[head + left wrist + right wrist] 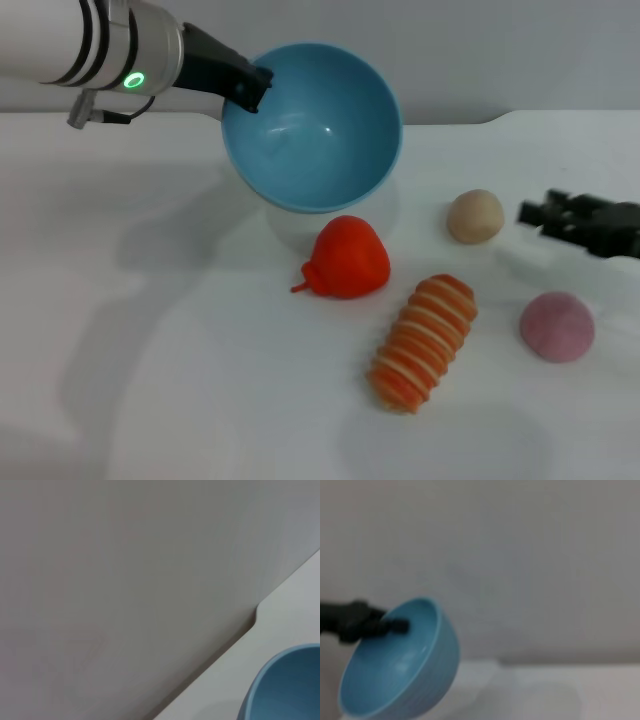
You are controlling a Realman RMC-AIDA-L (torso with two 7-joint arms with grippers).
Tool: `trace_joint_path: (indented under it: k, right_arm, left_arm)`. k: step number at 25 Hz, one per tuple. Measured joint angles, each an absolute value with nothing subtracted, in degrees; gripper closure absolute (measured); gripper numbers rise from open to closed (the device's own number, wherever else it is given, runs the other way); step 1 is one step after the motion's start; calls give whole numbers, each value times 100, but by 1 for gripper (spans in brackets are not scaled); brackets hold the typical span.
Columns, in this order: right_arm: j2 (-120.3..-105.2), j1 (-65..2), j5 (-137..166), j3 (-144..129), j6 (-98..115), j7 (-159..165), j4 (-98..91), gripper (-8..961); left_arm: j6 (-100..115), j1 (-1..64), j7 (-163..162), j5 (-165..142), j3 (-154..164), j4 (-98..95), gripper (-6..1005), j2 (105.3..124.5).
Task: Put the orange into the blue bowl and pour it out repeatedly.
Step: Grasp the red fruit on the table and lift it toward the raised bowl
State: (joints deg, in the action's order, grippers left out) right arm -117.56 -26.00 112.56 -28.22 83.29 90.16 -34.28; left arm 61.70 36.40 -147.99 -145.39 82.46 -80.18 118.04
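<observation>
Blue bowl [312, 130] tilted, empty, rim pinched in my left gripper [250, 90] | red toy [347, 257] on table just below bowl | right gripper [535, 212] moving, fingers unclear | level bowl gently before refilling.

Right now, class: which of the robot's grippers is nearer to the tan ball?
Right. The right gripper is just beside the tan ball, apart from it. The left gripper is farther away, gripping the tilted blue bowl's rim.

White arm [60, 45], black bands, green ring light [134, 80], black gripper [255, 88]
</observation>
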Motion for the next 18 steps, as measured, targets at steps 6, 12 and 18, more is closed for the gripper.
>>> trace_joint_path:
  k: [6,12,18]
  right_arm:
    - [-11790,-3364,12369,-3515,8134,9734,-3424,278]
    - [-11879,-3974,12593,-4108,7511,9955,-2951,278]
    - [-11911,-4473,12411,-4519,6832,9791,-2258,278]
  left_arm:
    - [5948,3679,-15159,-14759,8382,-7887,999,11830]
    - [5673,3663,-15353,-14741,8654,-7682,999,11839]
    - [5441,3664,-15382,-14693,8884,-7450,999,11843]
